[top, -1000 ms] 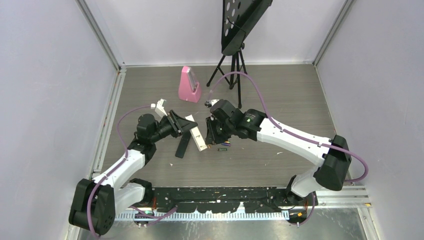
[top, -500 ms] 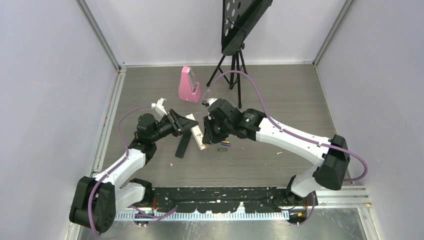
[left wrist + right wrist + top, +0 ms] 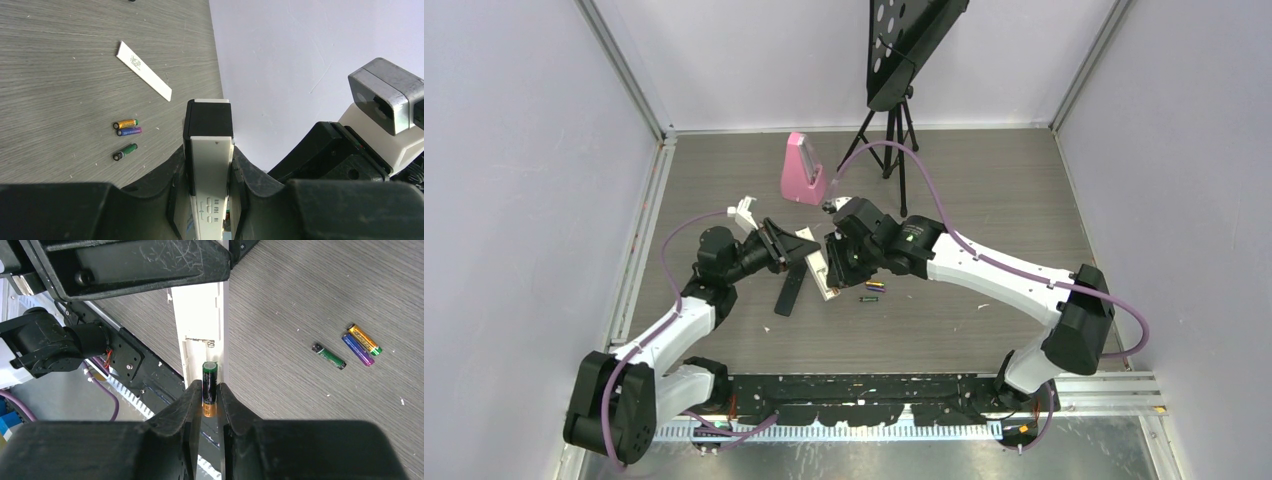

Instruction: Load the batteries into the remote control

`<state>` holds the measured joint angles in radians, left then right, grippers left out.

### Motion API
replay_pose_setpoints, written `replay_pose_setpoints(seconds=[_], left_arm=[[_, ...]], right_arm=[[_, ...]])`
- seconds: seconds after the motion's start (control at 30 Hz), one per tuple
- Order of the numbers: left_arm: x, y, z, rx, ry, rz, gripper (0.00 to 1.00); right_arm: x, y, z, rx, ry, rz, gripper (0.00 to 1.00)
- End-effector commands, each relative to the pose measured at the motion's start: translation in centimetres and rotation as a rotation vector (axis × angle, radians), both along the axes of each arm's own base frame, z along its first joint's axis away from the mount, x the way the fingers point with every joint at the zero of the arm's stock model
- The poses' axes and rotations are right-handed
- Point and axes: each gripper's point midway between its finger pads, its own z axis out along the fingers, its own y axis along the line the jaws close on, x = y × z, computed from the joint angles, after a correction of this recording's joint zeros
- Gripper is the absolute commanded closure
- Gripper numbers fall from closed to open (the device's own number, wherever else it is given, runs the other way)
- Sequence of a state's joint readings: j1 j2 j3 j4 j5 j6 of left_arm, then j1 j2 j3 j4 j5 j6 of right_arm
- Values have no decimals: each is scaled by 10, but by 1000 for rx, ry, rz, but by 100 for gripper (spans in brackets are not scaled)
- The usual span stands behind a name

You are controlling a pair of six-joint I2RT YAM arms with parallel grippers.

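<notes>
Item: remote control [image 3: 199,315], white-bodied with a black end, clamped edgewise in the left tool [image 3: 208,161], whose jaws are closed on its long sides and hold it raised off the desk [image 3: 984,200]. Its battery bay [image 3: 206,352] is uncovered and faces the right tool [image 3: 210,390]. We see a spring contact at the far end of the bay and no cell seated in the part on view; the nearer part is hidden behind the tool. Item: held battery [image 3: 209,382], green and gold, pinched between the right tool's nearly closed jaws, lined up lengthwise with the bay and just at its mouth, not yet pressed home as far as we can judge. Item: three loose batteries [image 3: 357,347], gold, purple and dark green, lying on the desk near the remote control, to the side away from the left arm. Item: white strip [image 3: 144,77], beyond those cells from the remote control, possibly its cover. Item: black bar [image 3: 790,290], flat on the desk just beside the remote control, untouched. Status, in our judgement: first insertion in hand, none completed; further cells and the cover remain.
</notes>
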<state>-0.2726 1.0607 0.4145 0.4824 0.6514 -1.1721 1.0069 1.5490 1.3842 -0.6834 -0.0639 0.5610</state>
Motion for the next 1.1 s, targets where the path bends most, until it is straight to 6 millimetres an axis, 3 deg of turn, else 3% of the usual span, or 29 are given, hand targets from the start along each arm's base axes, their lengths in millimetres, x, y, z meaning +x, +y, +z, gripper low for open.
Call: replay_pose_setpoints(seconds=[0.0,0.43,0.53,0.83,0.97,1.07], left_arm=[[-1,-4,33,-63,-86,-34,100],[0,-4,36,-86,-58,-23,100],[0,-4,38,-111,-49,-15,100],[-4,2,54,-194,-25,35,100],[-2,7,64,-272,18,88,100],[0,12,78,-346,34,125,100]], right_arm=[[7,2,11,-1,-38,-16,75],[8,8,16,39,-32,-34,73],[12,8,21,58,-36,-76,64],[12,9,78,289,-87,-146,39],[23,-2,104,418,-145,-263,28],[25,-8,125,540,-175,-316,26]])
